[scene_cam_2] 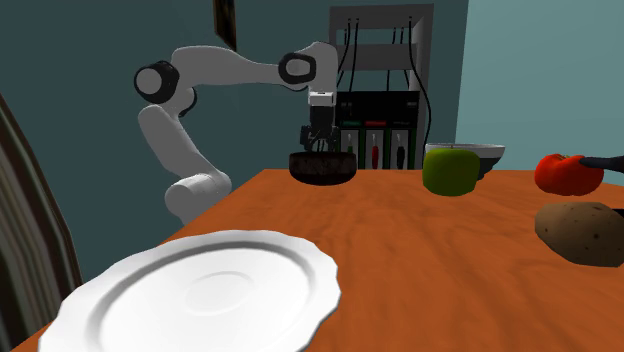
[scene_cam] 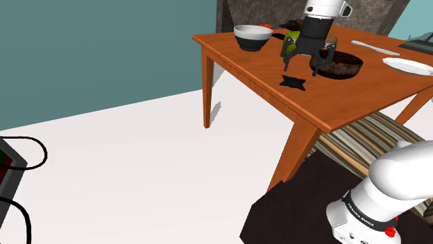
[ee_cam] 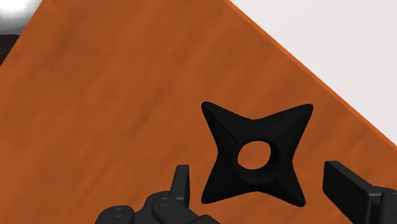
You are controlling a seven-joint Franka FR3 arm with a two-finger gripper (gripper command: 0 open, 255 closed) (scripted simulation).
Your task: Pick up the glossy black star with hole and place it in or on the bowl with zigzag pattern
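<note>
Black star (ee_cam: 224, 132) with its round hole lies flat on the orange-brown wooden table (scene_cam: 347, 93), not far from the table edge on the shoulder view's left. In that view you can see it near the dark patterned bowl (scene_cam: 338, 66) but apart from it. Your gripper (ee_cam: 259, 173) hangs directly above the star with its two fingers spread wide, one on each side of it and neither touching, so nothing is held. You will also find a white bowl (scene_cam: 252, 36) with a dark base farther back on the same table, well apart from the star.
</note>
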